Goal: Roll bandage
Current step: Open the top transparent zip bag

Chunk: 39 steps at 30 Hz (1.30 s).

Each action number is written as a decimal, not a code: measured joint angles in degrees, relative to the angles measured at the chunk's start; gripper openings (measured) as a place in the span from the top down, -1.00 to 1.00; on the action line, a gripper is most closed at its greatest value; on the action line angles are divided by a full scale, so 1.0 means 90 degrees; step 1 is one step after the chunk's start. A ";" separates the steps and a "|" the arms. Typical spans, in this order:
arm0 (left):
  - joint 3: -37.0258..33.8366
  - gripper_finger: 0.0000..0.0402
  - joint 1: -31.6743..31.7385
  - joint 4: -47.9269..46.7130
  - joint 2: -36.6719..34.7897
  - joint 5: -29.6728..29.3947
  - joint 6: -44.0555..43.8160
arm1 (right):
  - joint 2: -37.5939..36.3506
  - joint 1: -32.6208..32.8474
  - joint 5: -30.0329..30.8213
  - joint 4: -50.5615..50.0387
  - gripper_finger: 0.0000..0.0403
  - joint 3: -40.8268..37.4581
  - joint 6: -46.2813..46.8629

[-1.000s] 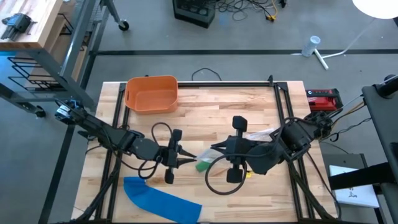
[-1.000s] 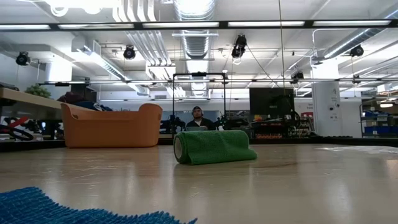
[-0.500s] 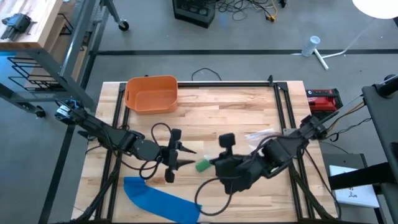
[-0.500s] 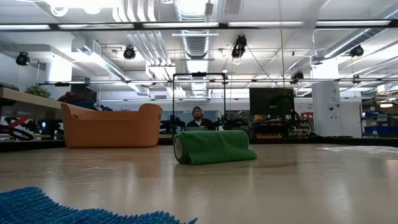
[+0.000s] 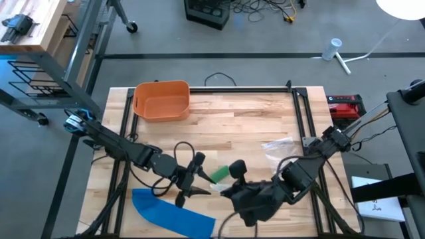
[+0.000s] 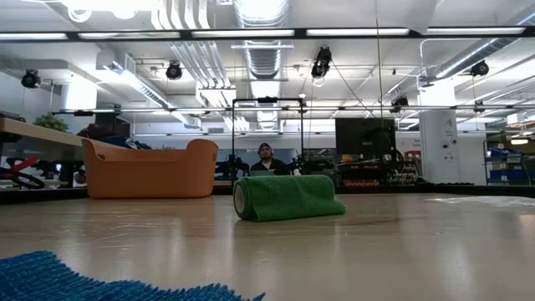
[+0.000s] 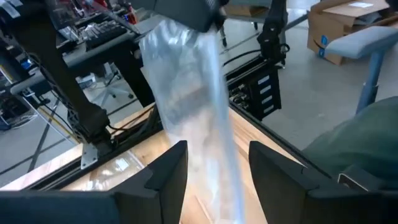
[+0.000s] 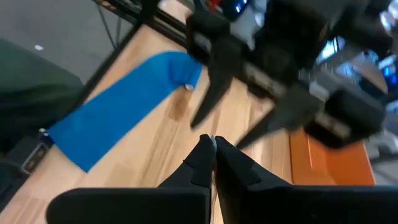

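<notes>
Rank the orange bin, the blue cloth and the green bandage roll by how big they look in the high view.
1. Blue cloth and orange bin: they look about alike, so no ranking between them.
2. Green bandage roll: clearly smallest.

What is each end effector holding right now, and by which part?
The right end effector is shut on the top end of the clear plastic wrapper, which hangs down. The left end effector is open around it, gripping nothing.

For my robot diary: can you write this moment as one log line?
left tool: open, beside green roll | right tool: shut, holding clear plastic wrapper | blue bandage: flat on table
</notes>
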 joint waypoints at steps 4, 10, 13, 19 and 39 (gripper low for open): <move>0.0130 0.26 0.0000 0.0127 0.0178 -0.0222 0.0009 | -0.0001 0.0089 0.0001 -0.0009 0.99 0.0000 0.0006; 0.0182 0.39 0.0000 0.0123 0.0194 -0.0282 -0.0087 | -0.0001 0.0116 0.0095 -0.0014 0.99 0.0000 0.0125; 0.0182 0.43 0.0000 0.0144 0.0194 -0.0282 -0.0112 | -0.0001 0.0117 0.0398 -0.0021 0.99 0.0000 0.0129; 0.0182 0.43 0.0041 0.0242 0.0194 -0.0284 -0.0225 | -0.0001 0.0100 0.0427 -0.0016 0.99 -0.0002 0.0127; 0.0179 0.51 0.0193 0.0303 0.0235 -0.0350 -0.0398 | -0.0001 0.0101 0.0485 0.0154 0.99 -0.0002 0.0127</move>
